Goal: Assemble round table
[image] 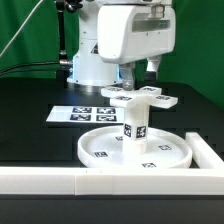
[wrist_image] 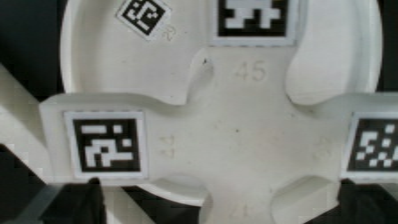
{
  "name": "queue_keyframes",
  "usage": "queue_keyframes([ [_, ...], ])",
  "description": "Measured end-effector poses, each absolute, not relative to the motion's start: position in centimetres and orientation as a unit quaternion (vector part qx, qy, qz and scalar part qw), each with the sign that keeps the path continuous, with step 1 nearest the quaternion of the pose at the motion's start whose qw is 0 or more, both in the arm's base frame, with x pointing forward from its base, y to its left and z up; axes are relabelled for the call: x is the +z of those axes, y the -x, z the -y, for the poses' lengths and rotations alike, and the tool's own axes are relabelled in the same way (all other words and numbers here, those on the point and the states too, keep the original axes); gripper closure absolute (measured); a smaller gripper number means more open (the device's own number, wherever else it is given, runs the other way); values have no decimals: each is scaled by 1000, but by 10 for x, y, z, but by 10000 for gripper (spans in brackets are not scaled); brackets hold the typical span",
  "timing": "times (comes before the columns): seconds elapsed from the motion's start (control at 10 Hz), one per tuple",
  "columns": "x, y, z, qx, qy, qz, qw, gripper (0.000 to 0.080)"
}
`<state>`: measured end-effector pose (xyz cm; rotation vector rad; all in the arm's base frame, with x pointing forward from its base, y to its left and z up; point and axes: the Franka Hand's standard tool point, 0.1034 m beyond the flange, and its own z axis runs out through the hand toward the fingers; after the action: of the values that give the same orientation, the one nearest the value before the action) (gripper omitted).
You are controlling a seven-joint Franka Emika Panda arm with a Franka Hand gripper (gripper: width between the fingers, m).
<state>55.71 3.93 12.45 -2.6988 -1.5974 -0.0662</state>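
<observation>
The white round disc (image: 100, 158) lies at the front of the table. The short post (image: 135, 125) stands upright in its middle. The cross-shaped piece (image: 140, 98) rests flat on top of the post, its arms carrying tags. My gripper (image: 139, 78) hangs just over the cross, open, with one finger on each side of its far part. In the wrist view the cross (wrist_image: 231, 120) fills most of the frame, with the disc (wrist_image: 89, 30) behind it. I see nothing pinched between the jaws.
The marker board (image: 85, 113) lies flat on the black table, on the exterior view's left behind the disc. A long white rail (image: 50, 180) runs along the front edge and turns up the exterior view's right side (image: 207, 152), close to the disc.
</observation>
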Motion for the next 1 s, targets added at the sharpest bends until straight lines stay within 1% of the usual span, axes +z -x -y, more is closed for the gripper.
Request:
queue_keyframes([
  [0.3, 124, -557, -34, -17, 823, 568, -4, 151],
  [0.4, 124, -557, -33, -16, 804, 595, -10, 151],
  [0.5, 122, -558, -36, -21, 764, 644, -24, 151],
  [0.8, 118, -554, -39, -5, 691, 722, -40, 151],
  [1.0, 118, -553, -37, 5, 650, 758, -47, 151],
])
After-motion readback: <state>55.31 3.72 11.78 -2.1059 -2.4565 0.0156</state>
